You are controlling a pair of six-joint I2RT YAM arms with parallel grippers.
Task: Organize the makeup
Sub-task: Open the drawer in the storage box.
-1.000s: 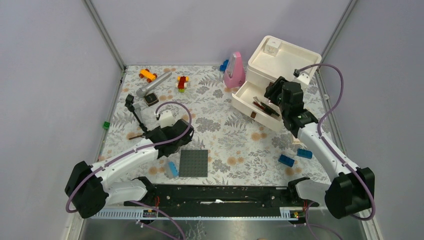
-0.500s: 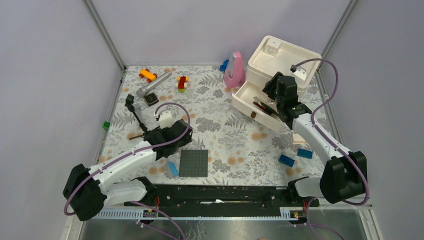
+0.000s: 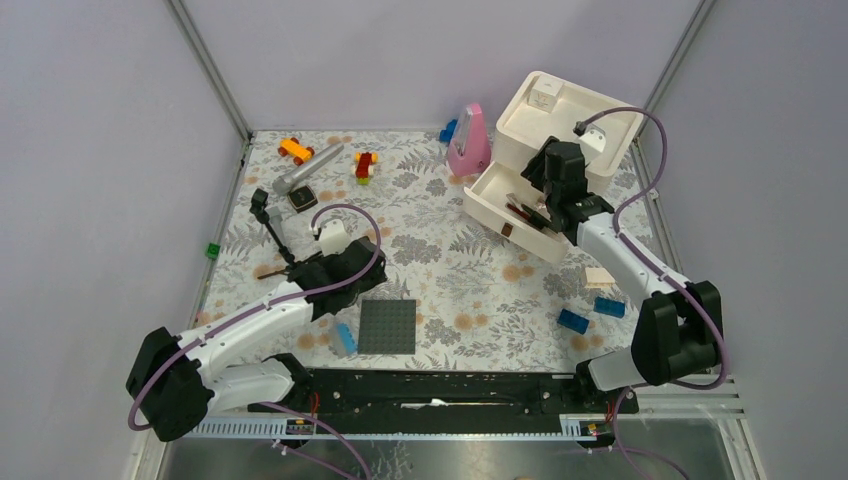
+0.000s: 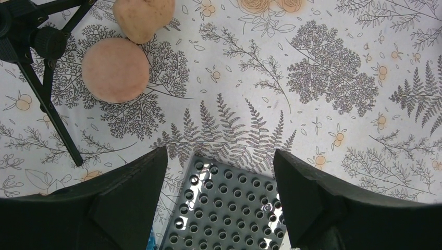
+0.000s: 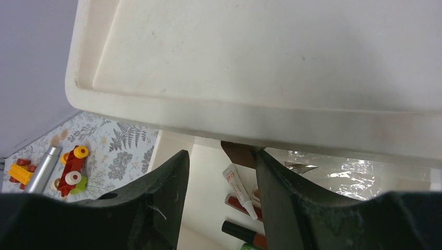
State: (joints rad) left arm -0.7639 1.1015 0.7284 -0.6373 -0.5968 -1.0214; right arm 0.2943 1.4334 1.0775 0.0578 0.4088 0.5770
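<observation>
Two round peach puffs (image 4: pixel 115 70) (image 4: pixel 143 15) lie on the leaf-patterned cloth beside a black mini tripod (image 4: pixel 41 67). My left gripper (image 4: pixel 219 156) hangs open over the grey studded plate (image 4: pixel 234 208), apart from the puffs and holding nothing. My right gripper (image 5: pixel 220 156) (image 3: pixel 538 205) hovers over the white box's open drawer (image 3: pixel 490 195), its jaws open. Below it in the drawer lie a small white tube (image 5: pixel 238 188), a red stick (image 5: pixel 237 204) and a black-and-red stick (image 5: pixel 242 233). A brown piece (image 5: pixel 237 154) shows by its right fingertip. A beige sponge block (image 3: pixel 598 277) lies on the cloth.
The white box's top tray (image 5: pixel 260 67) overhangs the drawer just above my right fingers. A pink object (image 3: pixel 470 140) stands left of the box. Blue bricks (image 3: pixel 572 320) (image 3: pixel 608 307) lie at the right, toy bricks (image 3: pixel 365 165) and a silver cylinder (image 3: pixel 305 170) at the back left.
My right arm has shifted slightly left and farther back, its gripper still over the drawer. The left arm has not moved.
</observation>
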